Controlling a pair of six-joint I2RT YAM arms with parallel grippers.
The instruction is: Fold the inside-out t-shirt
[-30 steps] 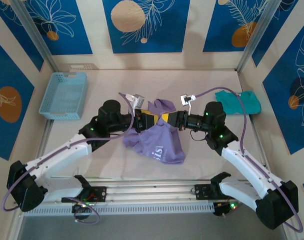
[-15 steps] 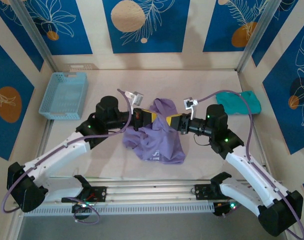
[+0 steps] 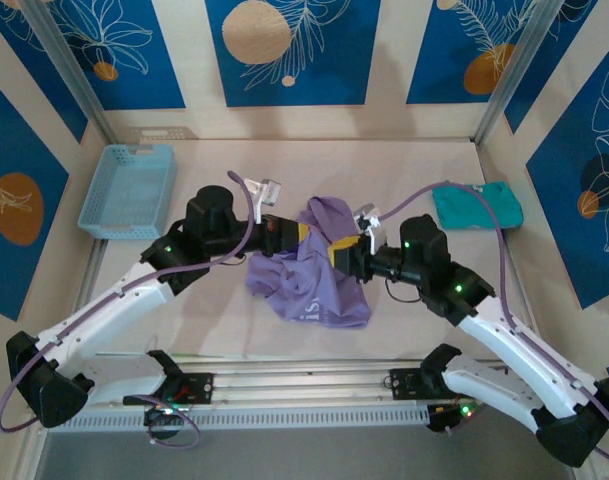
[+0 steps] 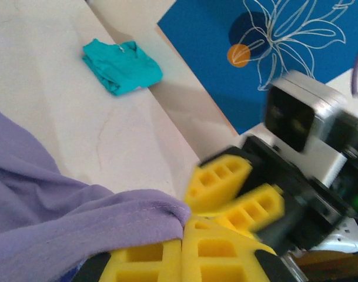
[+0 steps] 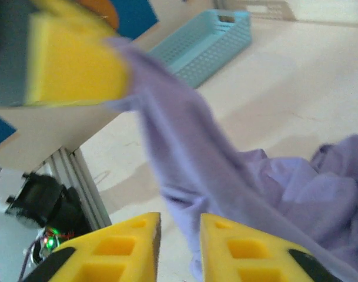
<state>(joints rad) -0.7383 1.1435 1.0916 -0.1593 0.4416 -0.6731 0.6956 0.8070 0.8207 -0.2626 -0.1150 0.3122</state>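
Loosely bunched t-shirt [image 3: 316, 290], long axis near-to-far, in left jaws; right jaws narrowly apart.

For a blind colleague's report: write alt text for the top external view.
Left gripper and right gripper meet over a crumpled lavender t-shirt, near its middle. Light blue basket far left, teal shirt far right.

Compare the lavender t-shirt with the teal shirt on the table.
The lavender t-shirt is much larger than the teal shirt. The lavender t-shirt lies crumpled at the middle of the table; the teal shirt sits compactly bundled at the far right. The left tool pinches the lavender t-shirt's edge; the teal shirt is untouched. Both are soft fabric on the same surface.
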